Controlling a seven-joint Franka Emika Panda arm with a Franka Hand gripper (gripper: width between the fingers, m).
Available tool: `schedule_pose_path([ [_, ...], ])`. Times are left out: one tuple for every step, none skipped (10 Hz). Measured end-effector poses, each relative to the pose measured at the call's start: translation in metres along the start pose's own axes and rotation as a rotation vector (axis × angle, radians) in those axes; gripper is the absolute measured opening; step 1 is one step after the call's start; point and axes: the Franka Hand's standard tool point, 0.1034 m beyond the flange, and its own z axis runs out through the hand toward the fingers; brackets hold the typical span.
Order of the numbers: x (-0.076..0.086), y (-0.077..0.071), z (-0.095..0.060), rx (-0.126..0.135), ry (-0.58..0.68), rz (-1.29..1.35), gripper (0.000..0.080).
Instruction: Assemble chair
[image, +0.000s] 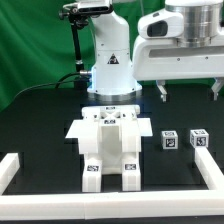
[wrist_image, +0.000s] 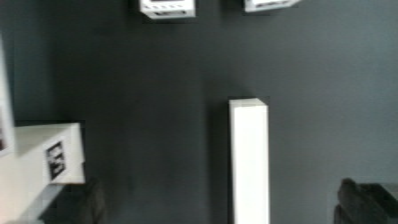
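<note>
The chair parts lie on the black table. A large blocky white cluster (image: 110, 142) with square tags sits in the middle in front of the robot base. Two small tagged cubes (image: 170, 140) (image: 198, 138) stand to its right in the exterior view. My gripper (image: 188, 88) hangs high above the table at the exterior view's upper right, open and empty. In the wrist view my gripper (wrist_image: 214, 216) shows only as dark fingertips (wrist_image: 365, 200) at the frame corners, far apart. The wrist view also shows the two cubes (wrist_image: 169, 7) (wrist_image: 267, 5) and a tagged white part (wrist_image: 50, 155).
Long white border rails frame the table at the exterior view's left (image: 10, 168), right (image: 211, 172) and front. One rail (wrist_image: 247, 160) lies below my gripper in the wrist view. The white robot base (image: 108, 60) stands behind the parts.
</note>
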Motion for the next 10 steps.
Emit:
schedule_pose_path([
  [-0.014,-0.008,0.010,0.000,0.014,-0.016,0.0648],
  [-0.022,-0.012,0.022,0.003,0.056,-0.030,0.0648],
  [-0.034,-0.018,0.037,0.004,0.092,-0.023,0.0648],
  [-0.047,-0.029,0.051,0.001,0.098,-0.002,0.0648],
  [-0.050,-0.033,0.054,0.000,0.095,-0.004,0.0648],
  [-0.049,-0.031,0.053,0.000,0.096,-0.001,0.0648],
  [-0.049,-0.031,0.053,0.000,0.096,-0.001,0.0648],
  [-0.050,-0.031,0.054,-0.001,0.094,-0.001,0.0648],
  [-0.053,-0.034,0.061,0.000,0.107,-0.004,0.0648],
  [-0.061,-0.039,0.074,-0.006,0.103,-0.008,0.0648],
])
